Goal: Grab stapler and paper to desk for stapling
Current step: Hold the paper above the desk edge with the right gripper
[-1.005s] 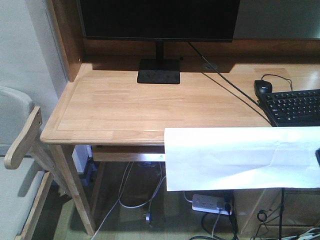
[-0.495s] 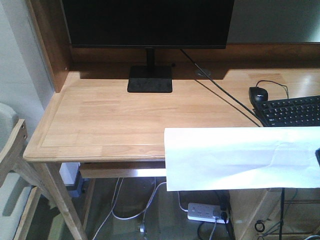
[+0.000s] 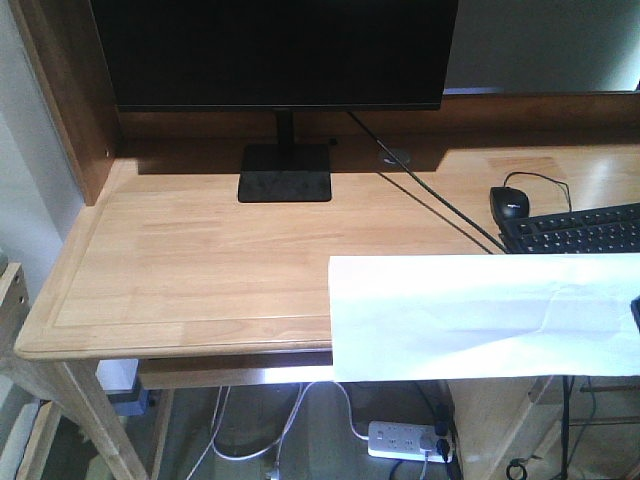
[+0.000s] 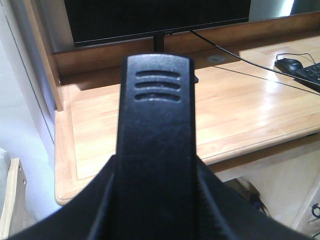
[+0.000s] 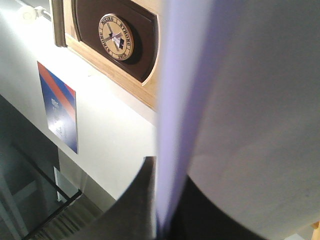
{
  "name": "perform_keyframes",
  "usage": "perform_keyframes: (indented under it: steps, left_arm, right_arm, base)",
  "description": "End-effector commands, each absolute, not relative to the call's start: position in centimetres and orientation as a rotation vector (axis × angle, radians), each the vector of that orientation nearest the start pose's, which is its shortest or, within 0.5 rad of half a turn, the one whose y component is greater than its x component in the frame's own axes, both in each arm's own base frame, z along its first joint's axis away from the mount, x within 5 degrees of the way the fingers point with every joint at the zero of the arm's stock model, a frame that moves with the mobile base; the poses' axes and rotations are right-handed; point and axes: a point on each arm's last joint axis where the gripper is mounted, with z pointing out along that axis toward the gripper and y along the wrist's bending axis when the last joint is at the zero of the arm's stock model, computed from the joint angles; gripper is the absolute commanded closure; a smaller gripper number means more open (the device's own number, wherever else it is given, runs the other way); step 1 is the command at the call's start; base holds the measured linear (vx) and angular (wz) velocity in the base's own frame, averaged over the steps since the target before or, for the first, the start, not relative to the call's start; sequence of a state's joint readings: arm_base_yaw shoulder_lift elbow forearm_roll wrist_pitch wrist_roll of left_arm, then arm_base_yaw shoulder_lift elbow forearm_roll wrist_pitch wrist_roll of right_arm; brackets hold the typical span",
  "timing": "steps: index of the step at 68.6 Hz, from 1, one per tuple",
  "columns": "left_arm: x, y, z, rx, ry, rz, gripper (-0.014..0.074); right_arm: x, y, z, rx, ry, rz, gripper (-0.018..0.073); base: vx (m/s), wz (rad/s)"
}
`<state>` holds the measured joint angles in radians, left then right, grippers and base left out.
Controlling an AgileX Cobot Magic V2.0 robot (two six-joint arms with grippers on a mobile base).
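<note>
My left gripper [image 4: 156,172] is shut on a black stapler [image 4: 156,85], which stands up between the jaws and fills the middle of the left wrist view. My right gripper [image 5: 169,200] is shut on the edge of a white sheet of paper [image 5: 250,100]. In the front view the paper [image 3: 480,315] hangs flat across the lower right, covering the front right edge of the wooden desk [image 3: 200,260]. A dark bit of the right gripper [image 3: 636,312] shows at the frame's right edge.
A black monitor [image 3: 270,50] on its stand [image 3: 285,172] is at the desk's back. A mouse [image 3: 510,201] and keyboard [image 3: 580,230] lie at the right, with a cable across the top. A power strip [image 3: 405,438] lies under the desk.
The whole view has moved closer to the desk and to the right. The chair at the left has slid almost out of frame. The paper keeps its place in the view.
</note>
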<state>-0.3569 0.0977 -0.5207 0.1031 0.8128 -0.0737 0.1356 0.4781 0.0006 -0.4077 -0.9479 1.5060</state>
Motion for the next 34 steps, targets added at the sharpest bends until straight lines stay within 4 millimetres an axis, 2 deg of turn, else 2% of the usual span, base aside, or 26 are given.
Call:
perform_keyframes:
  steps: [1,34]
  left_arm:
    - [1.99,-0.09,32.22,0.267,1.721,-0.2,0.0603]
    - [1.99,-0.09,32.22,0.267,1.721,-0.2,0.0603]
  right_arm:
    - [7.59,3.98,26.7,0.29,1.071,1.435,0.0564]
    - [7.59,3.98,26.7,0.29,1.071,1.435,0.0564]
  base:
    - [0.09,-0.04]
    - [0.09,0.0]
